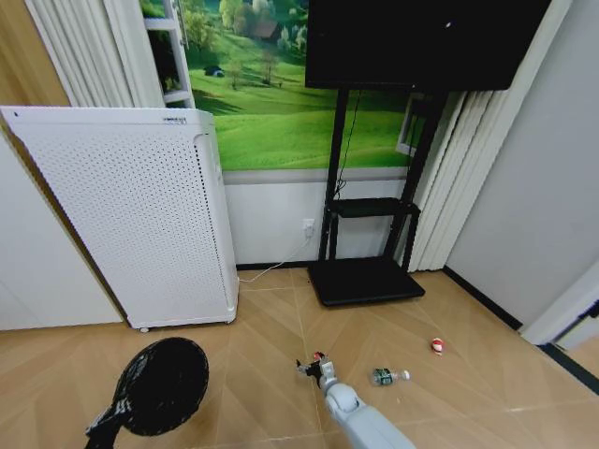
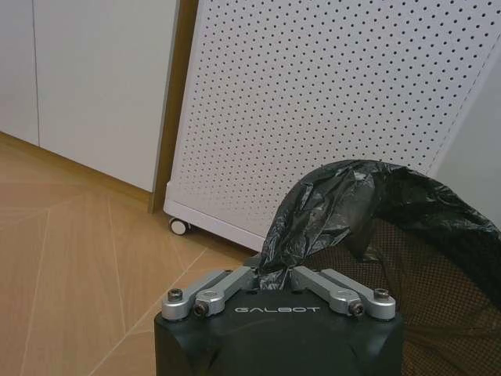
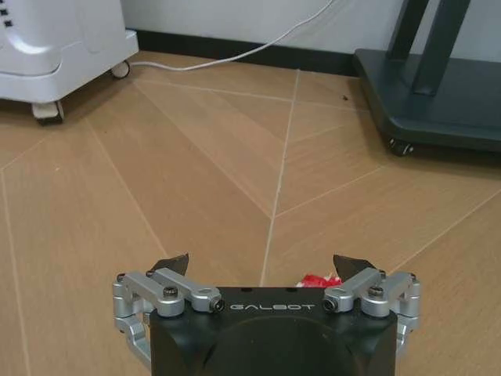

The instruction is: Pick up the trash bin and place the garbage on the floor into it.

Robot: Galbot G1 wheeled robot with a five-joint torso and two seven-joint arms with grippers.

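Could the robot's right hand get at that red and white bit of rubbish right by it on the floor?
Probably yes. The right hand hangs open just over the red-and-white lump, with bare floor around and nothing between them. The left hand is occupied, shut on the trash bin.

Black wire-mesh trash bin (image 2: pixel 438 274) lined with crinkled glossy plastic, matt wood-plank floor (image 3: pixel 235 157), perforated white appliance panel (image 2: pixel 329 102)

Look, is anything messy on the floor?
Yes. Three bits of garbage lie loose on the floor: a red lump, a clear plastic bottle, and another red lump under the open right gripper.
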